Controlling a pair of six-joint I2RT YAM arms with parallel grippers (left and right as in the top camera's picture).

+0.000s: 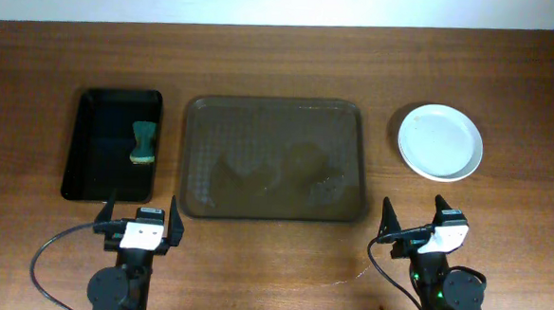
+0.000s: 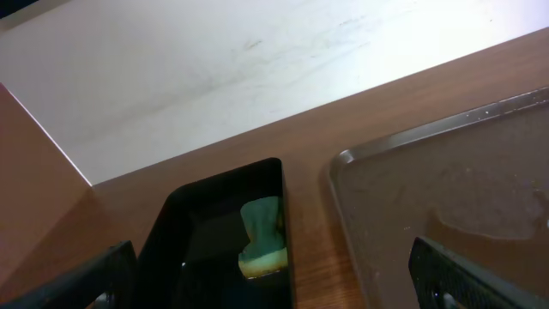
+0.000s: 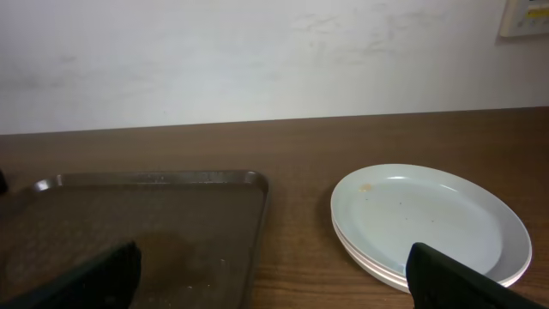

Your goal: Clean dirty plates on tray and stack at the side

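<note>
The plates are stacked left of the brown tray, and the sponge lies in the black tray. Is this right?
No. The overhead view shows the plates stacked right of the brown tray, not left. The sponge does lie in the black tray.

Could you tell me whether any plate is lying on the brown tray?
No, the tray carries no plates; the plates sit stacked on the table beside it.
</note>
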